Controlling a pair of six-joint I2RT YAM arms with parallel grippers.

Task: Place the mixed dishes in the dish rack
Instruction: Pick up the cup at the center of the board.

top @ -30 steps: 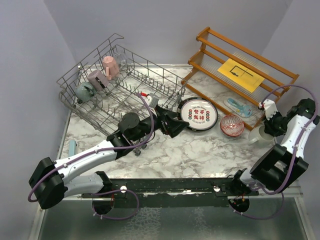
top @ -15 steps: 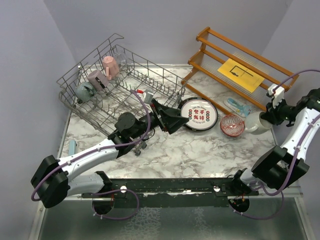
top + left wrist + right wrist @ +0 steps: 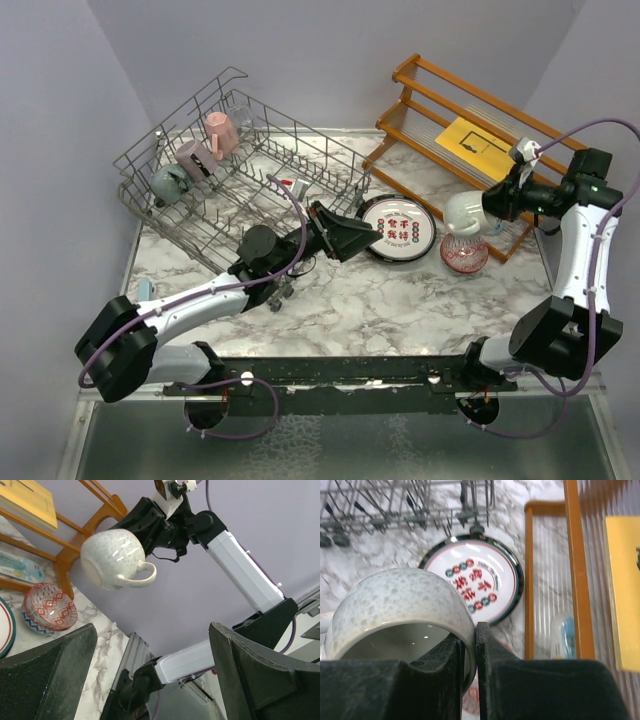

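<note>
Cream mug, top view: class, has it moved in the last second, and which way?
Yes. Held by the right gripper, the mug has moved left, from right of the red bowl to over it.

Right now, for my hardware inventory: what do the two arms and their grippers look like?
The left arm and right arm have white links, bulky black joints and loose purple cables. The left gripper and right gripper are black, with thick wedge-shaped fingers.

My left arm (image 3: 190, 305) and the black-rimmed plate (image 3: 405, 228) lie between the cream mug (image 3: 465, 212) I hold and the dish rack (image 3: 250, 190). Bare marble tabletop (image 3: 420, 300) runs nearer my bases.
</note>
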